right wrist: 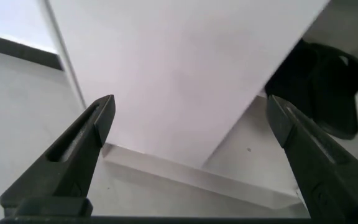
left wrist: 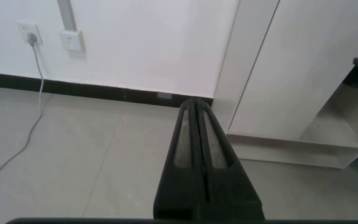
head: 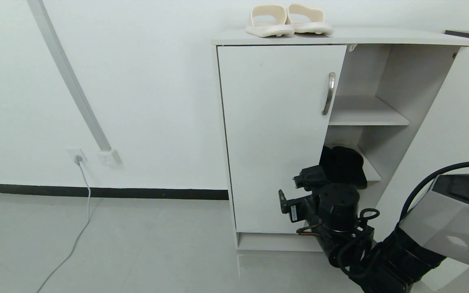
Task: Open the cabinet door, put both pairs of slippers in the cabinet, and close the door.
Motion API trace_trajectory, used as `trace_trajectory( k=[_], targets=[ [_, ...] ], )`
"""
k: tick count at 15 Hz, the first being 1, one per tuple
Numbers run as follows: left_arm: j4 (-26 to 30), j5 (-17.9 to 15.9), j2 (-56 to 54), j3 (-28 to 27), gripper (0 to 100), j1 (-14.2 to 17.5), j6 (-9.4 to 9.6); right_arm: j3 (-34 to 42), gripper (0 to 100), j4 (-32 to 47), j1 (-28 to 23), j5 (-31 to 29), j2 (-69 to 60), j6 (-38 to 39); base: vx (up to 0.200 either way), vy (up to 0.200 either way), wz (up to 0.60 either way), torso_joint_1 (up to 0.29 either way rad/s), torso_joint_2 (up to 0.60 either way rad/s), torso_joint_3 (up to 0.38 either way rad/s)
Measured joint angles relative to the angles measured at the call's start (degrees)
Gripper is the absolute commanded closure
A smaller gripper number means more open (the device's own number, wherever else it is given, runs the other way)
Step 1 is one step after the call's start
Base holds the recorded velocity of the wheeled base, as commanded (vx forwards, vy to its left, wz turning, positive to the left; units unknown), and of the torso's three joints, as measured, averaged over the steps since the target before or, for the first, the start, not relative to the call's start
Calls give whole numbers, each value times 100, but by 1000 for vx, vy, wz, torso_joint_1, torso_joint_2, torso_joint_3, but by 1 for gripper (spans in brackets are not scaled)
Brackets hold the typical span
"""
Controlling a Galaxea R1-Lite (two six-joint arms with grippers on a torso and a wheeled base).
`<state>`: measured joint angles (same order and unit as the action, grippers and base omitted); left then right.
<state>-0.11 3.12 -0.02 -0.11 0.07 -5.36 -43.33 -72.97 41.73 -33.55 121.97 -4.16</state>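
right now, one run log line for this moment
right door open | black slippers on lower shelf | beige slippers atop cabinet | right gripper open, near lower shelf | left gripper shut, empty

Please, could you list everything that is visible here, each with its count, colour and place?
white two-door cabinet: one, white, against the wall; left door closed, right door open.
curved metal handle: one, silver, on the closed door.
beige open-toed slippers: one pair, beige, on the cabinet top.
black slippers: seemingly one pair, black, on the lower shelf inside.
white wall socket with grey cable: one, low on the wall.
right gripper: one, black, open, before the closed door.
left gripper: one, black, shut, above the floor.
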Motion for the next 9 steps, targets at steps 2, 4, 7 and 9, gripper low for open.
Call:
trace_trajectory(
  k=[2, 4, 7, 9],
  targets=[
    [1, 0, 0, 1, 100, -2, 1, 0, 0, 2, 13, 7, 5, -5, 0, 0, 0, 0, 0, 0],
    [4, 0, 2, 1, 100, -7, 1, 0, 0, 0, 9, 5, 24, -2, 0, 0, 0, 0, 0, 0],
    [4, 0, 0, 1, 100, -5, 1, 6, 0, -65, -11, 0, 61, -2, 0, 0, 0, 0, 0, 0],
    [4, 0, 2, 1, 100, -5, 4, 50, 0, -101, -30, -2, 77, -5, 0, 0, 0, 0, 0, 0]
  ],
)
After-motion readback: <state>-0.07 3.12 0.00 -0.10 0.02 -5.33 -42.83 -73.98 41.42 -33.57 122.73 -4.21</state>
